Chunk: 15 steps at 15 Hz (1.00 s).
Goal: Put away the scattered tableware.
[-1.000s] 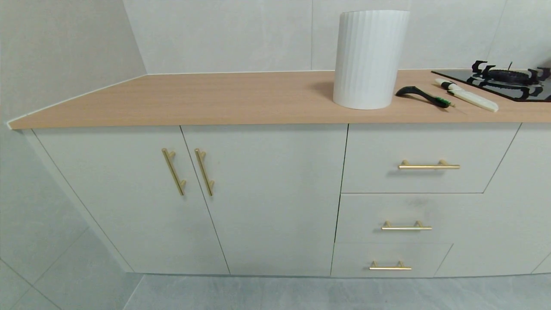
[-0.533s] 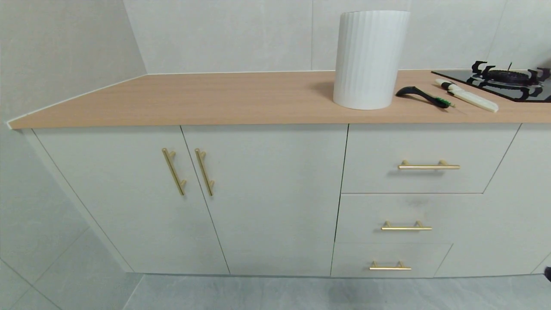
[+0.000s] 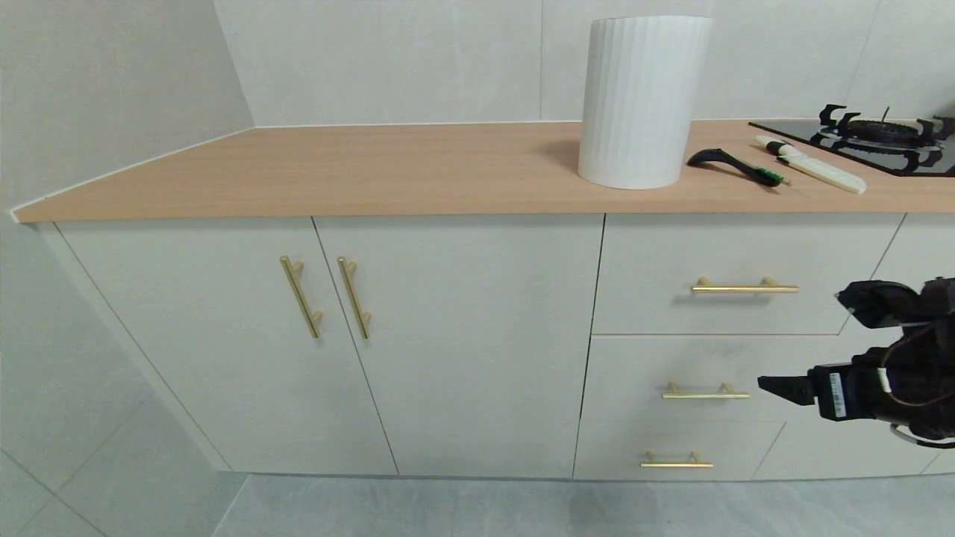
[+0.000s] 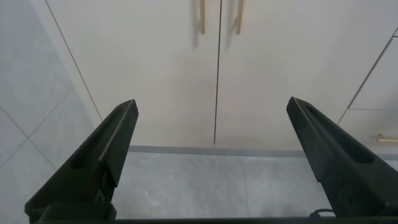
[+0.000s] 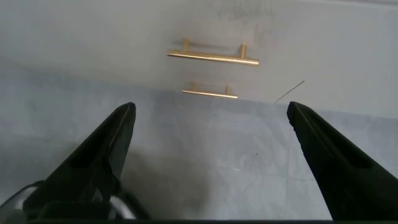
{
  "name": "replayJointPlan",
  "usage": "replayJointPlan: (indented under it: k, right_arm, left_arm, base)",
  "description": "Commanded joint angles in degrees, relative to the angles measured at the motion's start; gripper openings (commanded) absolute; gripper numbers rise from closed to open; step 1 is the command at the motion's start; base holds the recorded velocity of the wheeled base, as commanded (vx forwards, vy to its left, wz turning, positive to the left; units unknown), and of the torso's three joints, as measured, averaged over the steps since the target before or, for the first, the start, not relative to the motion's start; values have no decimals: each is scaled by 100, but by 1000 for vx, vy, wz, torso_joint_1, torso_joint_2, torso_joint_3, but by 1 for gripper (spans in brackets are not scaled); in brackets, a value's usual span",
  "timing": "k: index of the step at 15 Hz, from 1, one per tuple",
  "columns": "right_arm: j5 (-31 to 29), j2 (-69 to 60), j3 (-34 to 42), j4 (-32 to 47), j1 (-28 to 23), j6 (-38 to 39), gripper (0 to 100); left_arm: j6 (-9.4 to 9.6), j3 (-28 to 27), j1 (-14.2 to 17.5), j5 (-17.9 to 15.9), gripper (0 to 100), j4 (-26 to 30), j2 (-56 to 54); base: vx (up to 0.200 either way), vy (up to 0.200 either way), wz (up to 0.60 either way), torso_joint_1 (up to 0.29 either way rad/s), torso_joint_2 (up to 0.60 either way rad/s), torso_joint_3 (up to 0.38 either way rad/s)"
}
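Knife (image 3: 813,165), black utensil (image 3: 727,162) on counter (image 3: 373,171) beside canister (image 3: 642,104).

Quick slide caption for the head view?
Right gripper open by the drawers; brush and knife lie beside the canister on the counter.

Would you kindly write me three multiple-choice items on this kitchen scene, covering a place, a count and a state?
1. Where is the knife? A: on the floor. B: on the counter, beside the stove. C: in a drawer.
2. How many drawer handles are there? A: two. B: three. C: five.
3. The right gripper is: A: open. B: shut on the knife. C: shut on a handle.
Answers: B, it lies on the counter by the stove; B, three gold bars sit one below another; A, its jaws stand wide apart, holding nothing.
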Motion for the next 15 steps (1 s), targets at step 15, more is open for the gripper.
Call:
replayJointPlan:
  k: [15]
  right_arm:
    - [-867, 4533, -114, -4535, -78, 31, 100]
  left_arm:
    - [0, 0, 1, 2, 100, -1, 7]
  base:
    - [0, 0, 0, 0, 0, 0]
